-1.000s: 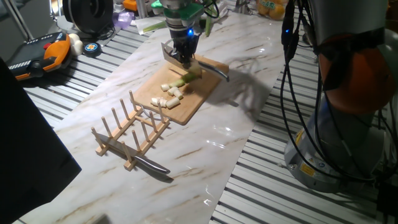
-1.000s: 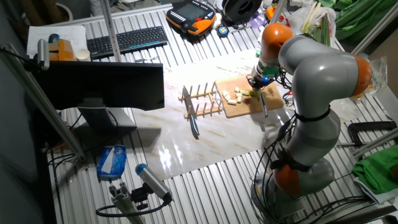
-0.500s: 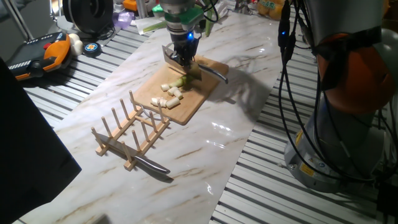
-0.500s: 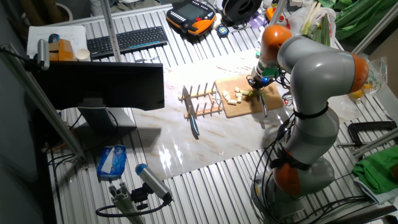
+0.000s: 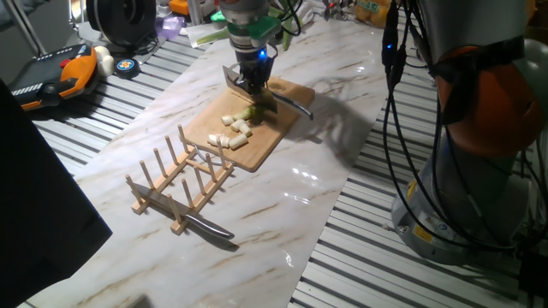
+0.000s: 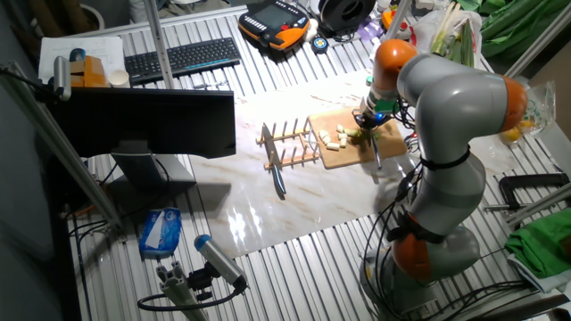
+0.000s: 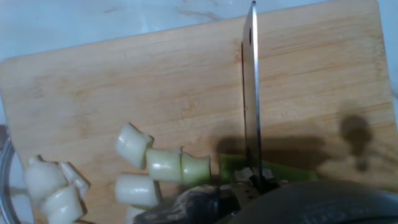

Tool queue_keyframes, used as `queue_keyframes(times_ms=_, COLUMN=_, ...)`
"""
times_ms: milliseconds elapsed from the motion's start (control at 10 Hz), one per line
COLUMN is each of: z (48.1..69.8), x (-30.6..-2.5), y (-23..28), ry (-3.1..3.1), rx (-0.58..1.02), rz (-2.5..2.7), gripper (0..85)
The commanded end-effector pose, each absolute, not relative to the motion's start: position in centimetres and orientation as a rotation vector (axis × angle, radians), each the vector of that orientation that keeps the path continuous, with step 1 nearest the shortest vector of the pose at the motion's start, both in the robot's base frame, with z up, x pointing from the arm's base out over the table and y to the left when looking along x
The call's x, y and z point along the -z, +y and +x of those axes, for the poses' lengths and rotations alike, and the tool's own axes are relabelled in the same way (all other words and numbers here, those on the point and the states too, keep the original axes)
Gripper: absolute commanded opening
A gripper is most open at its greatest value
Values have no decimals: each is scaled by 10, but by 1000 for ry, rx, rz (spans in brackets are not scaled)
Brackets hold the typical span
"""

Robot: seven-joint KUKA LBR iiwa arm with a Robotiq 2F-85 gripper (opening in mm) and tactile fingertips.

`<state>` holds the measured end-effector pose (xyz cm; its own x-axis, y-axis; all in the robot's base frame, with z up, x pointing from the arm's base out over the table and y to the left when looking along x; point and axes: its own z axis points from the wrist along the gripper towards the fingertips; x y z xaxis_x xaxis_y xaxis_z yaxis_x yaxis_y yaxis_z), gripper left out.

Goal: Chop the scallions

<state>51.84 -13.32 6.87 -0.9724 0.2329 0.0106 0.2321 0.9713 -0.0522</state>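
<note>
Scallions (image 7: 165, 166) lie on cutting board (image 7: 155, 81), knife (image 7: 250, 99) across them

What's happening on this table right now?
The arm's gripper holds a knife over the wooden cutting board, blade down on the green stretch of the scallions. Several cut white and pale-green pieces lie beside the blade on the board. A wooden rack stands nearby on the marble table, with a second knife resting across its rails.

gripper (image 5: 251, 84) low over wooden cutting board (image 5: 267, 137), knife (image 5: 287, 97) in its grasp, scallions (image 5: 235, 129) pieces just beside, wooden rack (image 5: 182, 182) nearby
</note>
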Motion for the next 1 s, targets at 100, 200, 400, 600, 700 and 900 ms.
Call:
queue_keyframes(times_ms=100, z=519, x=-61, y=-137, ry=-3098, rx=-67, rz=-368, gripper=7)
queue_keyframes(times_ms=200, z=519, x=-60, y=-137, ry=-3097, rx=-64, rz=-368, gripper=7)
queue_keyframes(times_ms=400, z=517, x=-61, y=-138, ry=-3102, rx=-56, rz=-361, gripper=7)
queue_keyframes(times_ms=600, z=515, x=-70, y=-136, ry=-3104, rx=-68, rz=-363, gripper=7)
queue_keyframes(times_ms=700, z=515, x=-71, y=-135, ry=-3104, rx=-66, rz=-361, gripper=7)
queue_keyframes(times_ms=900, z=517, x=-70, y=-130, ry=-3103, rx=-59, rz=-363, gripper=7)
